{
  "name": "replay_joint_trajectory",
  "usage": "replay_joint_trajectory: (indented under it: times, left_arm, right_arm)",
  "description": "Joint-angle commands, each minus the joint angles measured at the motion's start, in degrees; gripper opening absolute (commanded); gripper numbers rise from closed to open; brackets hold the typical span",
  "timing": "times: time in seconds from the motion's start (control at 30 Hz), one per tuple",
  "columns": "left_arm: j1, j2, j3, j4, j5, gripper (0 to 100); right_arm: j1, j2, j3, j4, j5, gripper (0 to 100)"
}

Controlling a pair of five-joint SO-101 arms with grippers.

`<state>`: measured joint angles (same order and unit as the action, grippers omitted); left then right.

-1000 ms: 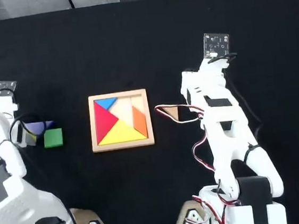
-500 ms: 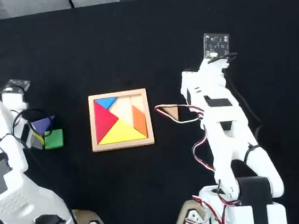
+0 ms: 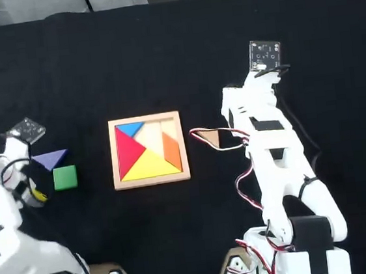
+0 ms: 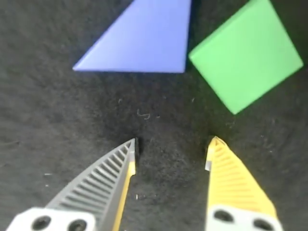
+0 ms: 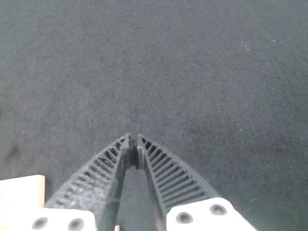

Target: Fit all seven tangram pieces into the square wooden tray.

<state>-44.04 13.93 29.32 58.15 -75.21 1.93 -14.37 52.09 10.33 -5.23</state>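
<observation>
your left hand (image 4: 173, 144) is released, its fingers spread over bare table (image 4: 57, 120) and touching nothing. the purple triangle (image 4: 144, 41) and green square (image 4: 245, 53) lie just past its tips, left of the tray (image 3: 151, 180) in the high view. it has drawn back from them since the earlier frame. your right hand (image 5: 133, 144) is clenched and empty.

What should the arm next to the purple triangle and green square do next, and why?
Probably nudge the left end effector forward onto the green square piece. Its fingers are open and empty, the square's corner lies just ahead of them beside the purple triangle piece, and the square wooden tray has bare space left.
</observation>
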Motion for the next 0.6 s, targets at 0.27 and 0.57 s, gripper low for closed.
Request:
replay_joint_trajectory:
  times: [0.27, 0.57]
  left_arm:
    - [-6.55, -10.55, 8.57, 3.16, -9.76, 24]
    - [5.67, -36.66, 7.96, -0.62, 13.54, 24]
  right_arm:
    - [-1.49, -2.68, -0.40, -0.88, 0.62, 1.5]
    - [-1.32, -2.68, -0.57, -0.88, 0.62, 1.5]
